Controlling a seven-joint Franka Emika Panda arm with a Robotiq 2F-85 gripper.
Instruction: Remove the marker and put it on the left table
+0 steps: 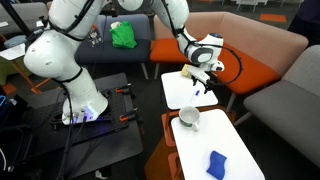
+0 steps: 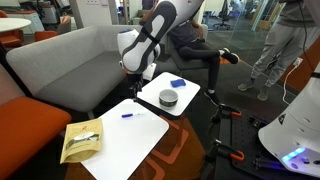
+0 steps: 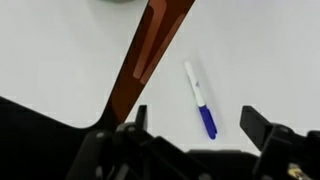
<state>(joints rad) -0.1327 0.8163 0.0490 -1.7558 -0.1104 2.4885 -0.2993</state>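
Lying flat, slim blue-tipped marker [image 3: 200,98]

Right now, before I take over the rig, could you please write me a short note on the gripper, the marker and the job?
The gripper is open and hovers just above the marker, not touching it.
The marker lies flat on the left table, apart from the yellow bag at the far end.
The white mug and the blue cloth are on the other table.
Done, as it seems: the marker is on the left table.
Left: probably only to lift the arm straight up and away.
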